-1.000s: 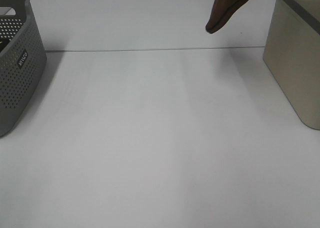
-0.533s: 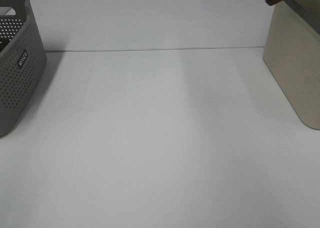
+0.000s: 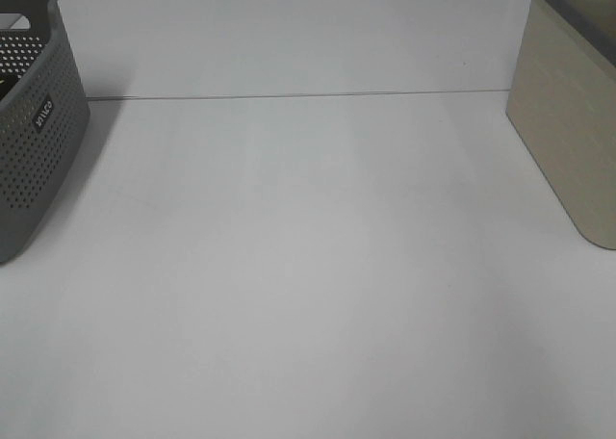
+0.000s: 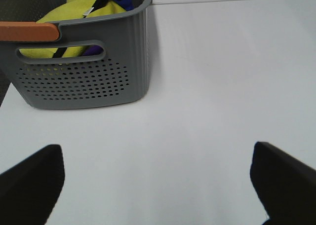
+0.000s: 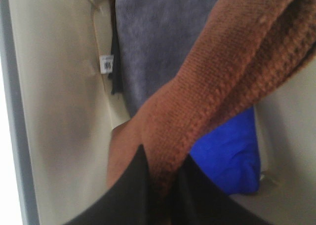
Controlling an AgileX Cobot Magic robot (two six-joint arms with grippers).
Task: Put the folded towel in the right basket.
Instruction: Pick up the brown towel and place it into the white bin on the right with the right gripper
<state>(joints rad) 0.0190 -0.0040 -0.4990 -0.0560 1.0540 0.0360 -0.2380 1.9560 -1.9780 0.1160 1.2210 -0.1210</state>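
Observation:
The folded towel (image 5: 217,82) is brown and knitted. My right gripper (image 5: 160,185) is shut on it, with both dark fingers pinching a fold, and holds it over the inside of the beige right basket (image 5: 54,111). A grey towel (image 5: 153,42) and a blue cloth (image 5: 229,158) lie in the basket beneath it. In the exterior high view the right basket (image 3: 568,121) stands at the right edge, and the towel and both grippers are out of frame. My left gripper (image 4: 158,185) is open and empty, low over the white table.
A grey perforated basket (image 4: 84,82) holding yellow (image 4: 79,18) and blue cloths stands on the table's left; it also shows in the exterior high view (image 3: 34,121). The white table (image 3: 308,266) lies between the two baskets.
The brown towel moved right across the back of the exterior high view and left the frame over the right basket. The left side has not moved.

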